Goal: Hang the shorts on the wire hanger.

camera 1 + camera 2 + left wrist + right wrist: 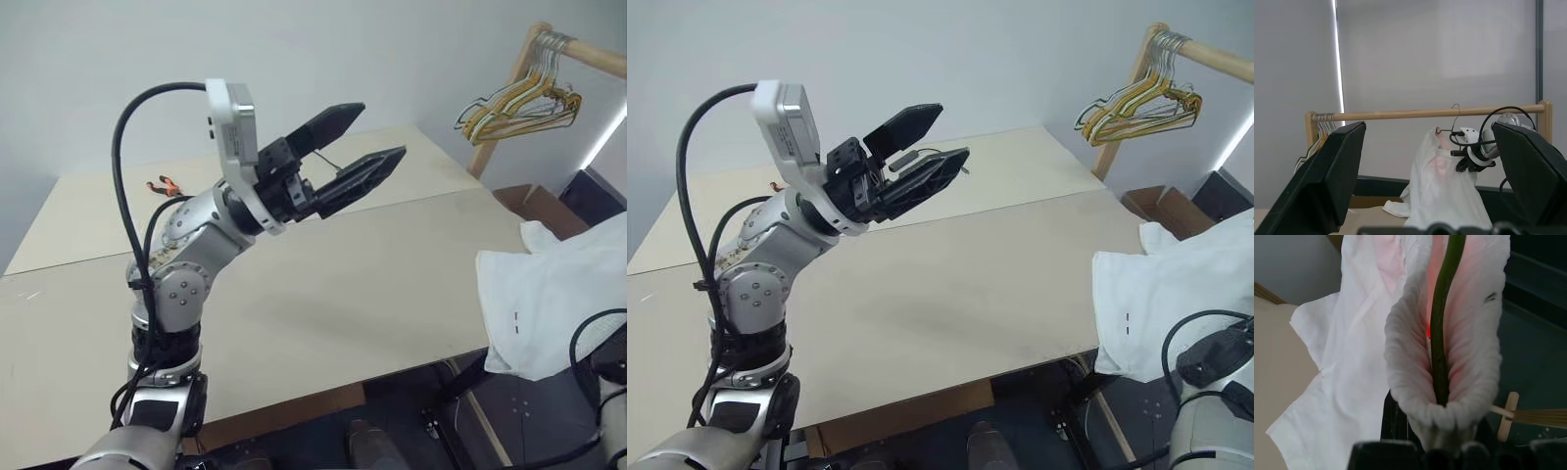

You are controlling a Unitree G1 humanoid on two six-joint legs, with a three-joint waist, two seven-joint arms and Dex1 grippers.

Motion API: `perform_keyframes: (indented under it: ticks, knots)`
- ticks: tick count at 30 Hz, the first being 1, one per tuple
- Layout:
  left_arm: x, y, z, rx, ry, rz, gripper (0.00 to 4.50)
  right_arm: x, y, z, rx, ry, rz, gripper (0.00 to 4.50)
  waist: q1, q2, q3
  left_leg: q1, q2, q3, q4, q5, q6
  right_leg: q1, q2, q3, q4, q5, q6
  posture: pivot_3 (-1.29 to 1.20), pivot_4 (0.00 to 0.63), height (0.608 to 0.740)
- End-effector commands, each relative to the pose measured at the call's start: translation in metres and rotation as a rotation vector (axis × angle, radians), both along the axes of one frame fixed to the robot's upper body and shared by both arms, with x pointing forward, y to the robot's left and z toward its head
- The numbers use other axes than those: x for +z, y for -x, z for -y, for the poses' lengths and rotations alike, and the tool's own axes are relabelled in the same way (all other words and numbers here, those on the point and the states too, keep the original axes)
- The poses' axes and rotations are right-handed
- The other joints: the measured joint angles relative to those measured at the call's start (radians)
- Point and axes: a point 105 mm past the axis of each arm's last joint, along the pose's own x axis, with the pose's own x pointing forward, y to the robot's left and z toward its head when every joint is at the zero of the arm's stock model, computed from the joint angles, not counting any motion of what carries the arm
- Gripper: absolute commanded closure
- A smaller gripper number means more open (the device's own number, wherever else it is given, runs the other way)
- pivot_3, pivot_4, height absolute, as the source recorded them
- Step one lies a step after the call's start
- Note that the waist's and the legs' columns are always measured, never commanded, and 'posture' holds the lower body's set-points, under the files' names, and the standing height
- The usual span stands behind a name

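The shorts (1442, 196) hang by the wooden rail (1400, 114), off the table's (323, 284) right end, already on the wire hanger (1442, 318). The right gripper (1465, 164) is clenched on the waistband and wire; next it should hook the hanger on the rail. The left gripper (343, 157) is open and empty.

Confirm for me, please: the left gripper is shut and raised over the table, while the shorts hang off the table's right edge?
Not quite: the left gripper is open, fingers spread apart, as the left eye view shows. It is raised over the table, and the shorts do hang off its right edge.
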Motion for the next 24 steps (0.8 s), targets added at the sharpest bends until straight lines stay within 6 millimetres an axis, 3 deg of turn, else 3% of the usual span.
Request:
perform_keyframes:
  ticks: [1,5,8,12,21,22,24]
  knots:
    - [0.005,0.004,-0.002,0.004,0.004,0.042,0.03,0.005,0.003,0.007,-0.016,0.039,0.028,4.5,-0.001,0.0,0.0,0.0,0.0,0.001,0.0,0.0,0.0,0.0,0.0,0.001,0.0,0.0,0.0,-0.19,0.02,0.74]
    - [0.005,0.004,-0.002,0.007,0.0,0.044,0.03,-0.014,0.005,0.008,-0.025,0.053,-0.032,4.5,-0.002,0.0,0.0,0.001,0.0,0.004,0.0,-0.001,0.001,0.0,0.0,0.004,-0.001,0.0,0.002,-0.19,0.019,0.74]
    - [0.004,0.004,-0.003,0.006,-0.003,0.046,0.03,-0.013,0.005,0.007,-0.013,0.092,-0.042,4.5,-0.005,0.0,0.0,0.001,0.0,0.006,0.0,-0.001,0.001,0.0,0.0,0.006,-0.004,0.001,0.004,-0.19,0.021,0.74]
    - [0.003,0.006,-0.002,-0.003,-0.004,0.045,0.0,-0.006,0.001,0.001,0.015,0.158,-0.044,3.45,-0.015,0.0,0.0,0.0,0.0,0.008,0.0,-0.001,0.001,0.001,0.0,0.008,-0.008,0.003,0.006,-0.19,0.024,0.74]
    - [0.002,0.009,-0.003,-0.033,-0.011,0.048,0.0,0.012,-0.001,-0.002,0.018,0.276,-0.044,0.3,-0.024,0.001,-0.001,0.0,0.0,0.011,0.0,-0.001,0.002,0.001,0.0,0.012,-0.011,0.004,0.009,-0.19,0.025,0.74]
    - [0.002,0.009,-0.003,-0.036,-0.012,0.049,0.0,0.013,0.0,-0.002,0.013,0.289,-0.046,0.03,-0.024,0.001,-0.001,0.0,0.0,0.011,0.0,-0.001,0.002,0.001,0.0,0.012,-0.011,0.004,0.009,-0.19,0.025,0.74]
    - [0.002,0.01,-0.004,-0.04,-0.013,0.05,0.0,0.018,0.001,-0.002,-0.001,0.326,-0.042,0.03,-0.024,0.001,-0.001,0.0,0.0,0.011,0.0,-0.001,0.002,0.001,0.0,0.012,-0.011,0.004,0.009,-0.19,0.025,0.74]
